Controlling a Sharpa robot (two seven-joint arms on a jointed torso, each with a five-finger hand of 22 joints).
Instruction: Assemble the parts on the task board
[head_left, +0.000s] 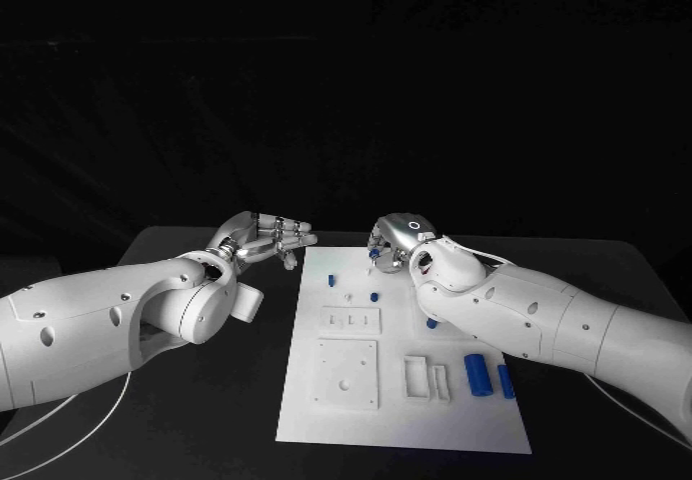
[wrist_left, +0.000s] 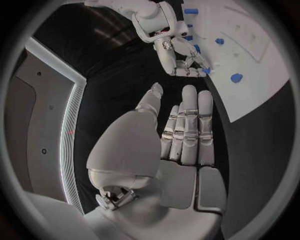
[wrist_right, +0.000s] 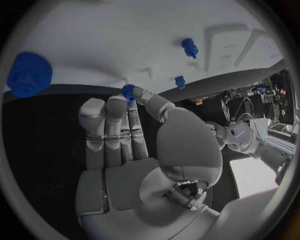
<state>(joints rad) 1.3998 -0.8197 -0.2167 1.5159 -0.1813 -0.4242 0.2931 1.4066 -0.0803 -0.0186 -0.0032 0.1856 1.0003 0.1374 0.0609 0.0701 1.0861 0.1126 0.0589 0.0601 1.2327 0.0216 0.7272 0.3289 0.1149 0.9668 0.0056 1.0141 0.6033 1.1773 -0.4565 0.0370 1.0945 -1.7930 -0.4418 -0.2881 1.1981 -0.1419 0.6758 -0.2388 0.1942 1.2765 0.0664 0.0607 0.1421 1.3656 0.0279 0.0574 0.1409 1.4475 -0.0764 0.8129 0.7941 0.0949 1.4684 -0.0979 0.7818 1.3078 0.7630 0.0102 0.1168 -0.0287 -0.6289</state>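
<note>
Matte black table (head_left: 173, 400), flat white task board (head_left: 418, 425), ridged blue parts (wrist_right: 25, 75)

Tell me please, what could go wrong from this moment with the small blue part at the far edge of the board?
The right robot hand seems to pinch a small blue part only at its fingertips, right at the far edge of the task board. Such a shallow hold may slip, and the part could roll off onto the black table. The left robot hand hangs open close by, so the two hands might bump if either moves inward.
</note>
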